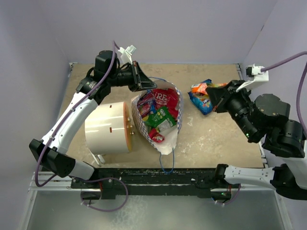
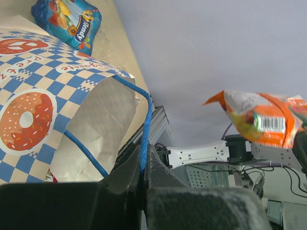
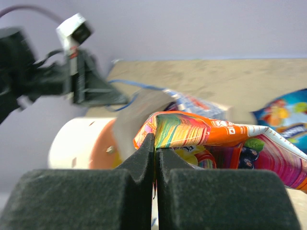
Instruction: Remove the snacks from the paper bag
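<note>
Desk: Left gripper (image 2: 143, 163)?

Field: Pinched shut on the blue cord (image 2: 144, 129) at the far rim of the bag (image 2: 43, 96), propping the mouth open.

Desk: Right gripper (image 3: 154, 143)?

Field: Clamped tight on a corner of an orange packet (image 3: 201, 132), held in the air to the right of the bag, clear of its rim.

Desk: Anything else outside?

Field: One blue packet (image 1: 201, 105), flat on the table (image 1: 216, 139) right of the bag, well under the held one. Not touching.

Desk: And inside?

Field: A heap of red (image 1: 163, 99), green (image 1: 160, 117) and pink wrappers, packed together within the bag's walls. Exact count impossible to tell.

Desk: Neighbours?

Field: White cylinder (image 1: 108, 127) on its side, hard against the bag's left wall.

Desk: Handling?

Field: By the look, light and puffed with air, in slick, crinkly film. Likely to squirt out of a squeeze across the pillowy middle. Better taken by a crimped end seam or a flat corner, as with the orange one. Contents probably brittle, so no hard crushing.

Desk: The bag itself?

Field: Thin paper, soft and light. Likely to slump shut or slide without the cord held. Probably prone to tearing at the cord holes under a hard tug.
</note>
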`<state>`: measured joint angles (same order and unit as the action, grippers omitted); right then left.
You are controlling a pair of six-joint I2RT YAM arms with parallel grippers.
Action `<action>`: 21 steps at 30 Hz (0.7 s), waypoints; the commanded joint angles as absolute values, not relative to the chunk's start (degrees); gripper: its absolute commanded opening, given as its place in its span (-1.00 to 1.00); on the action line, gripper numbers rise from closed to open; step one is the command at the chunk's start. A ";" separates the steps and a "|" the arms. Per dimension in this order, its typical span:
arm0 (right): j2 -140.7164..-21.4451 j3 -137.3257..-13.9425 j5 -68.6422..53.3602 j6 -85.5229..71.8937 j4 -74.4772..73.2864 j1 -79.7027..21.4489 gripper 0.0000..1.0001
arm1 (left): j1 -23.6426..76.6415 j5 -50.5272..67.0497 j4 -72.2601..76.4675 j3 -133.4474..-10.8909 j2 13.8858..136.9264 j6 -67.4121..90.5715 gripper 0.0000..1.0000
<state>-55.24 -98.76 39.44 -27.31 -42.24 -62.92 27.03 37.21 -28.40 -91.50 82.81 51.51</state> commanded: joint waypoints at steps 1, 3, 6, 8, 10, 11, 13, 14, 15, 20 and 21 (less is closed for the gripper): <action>-58.14 -100.58 57.59 -24.21 -43.00 -62.30 -1.00 | 27.07 36.62 -26.66 -92.19 82.38 52.14 -1.00; -58.84 -99.58 56.94 -22.95 -42.78 -59.91 -1.00 | 27.08 36.44 -26.88 -92.04 82.22 52.18 -1.00; -60.78 -97.46 46.25 -21.80 -42.98 -48.70 -1.00 | 27.07 36.42 -26.94 -92.08 82.27 52.28 -1.00; -62.51 -95.57 37.15 -21.55 -42.98 -39.59 -1.00 | 27.11 36.47 -26.99 -92.10 82.19 52.50 -1.00; -65.22 -94.11 28.97 -21.00 -43.01 -32.44 -1.00 | 27.16 36.43 -27.10 -92.11 82.10 52.63 -1.00; -67.29 -94.30 26.37 -21.60 -43.88 -30.92 -1.00 | 27.24 36.40 -27.26 -92.15 82.04 52.68 -1.00; -71.14 -94.55 22.44 -22.48 -45.63 -28.44 -1.00 | 27.37 36.31 -27.69 -92.19 81.82 52.68 -1.00; -73.04 -94.64 20.84 -22.77 -46.56 -27.08 -1.00 | 27.42 36.25 -27.95 -92.15 81.56 52.63 -1.00; -74.73 -94.57 18.83 -23.03 -47.16 -25.37 -1.00 | 27.50 36.09 -28.28 -92.07 81.30 52.56 -1.00; -80.77 -94.07 11.33 -25.05 -46.59 -17.23 -1.00 | 27.84 35.42 -29.50 -91.30 79.73 52.39 -1.00; -81.98 -94.42 10.41 -26.11 -46.81 -15.72 -1.00 | 27.86 35.34 -29.57 -91.05 79.38 52.43 -1.00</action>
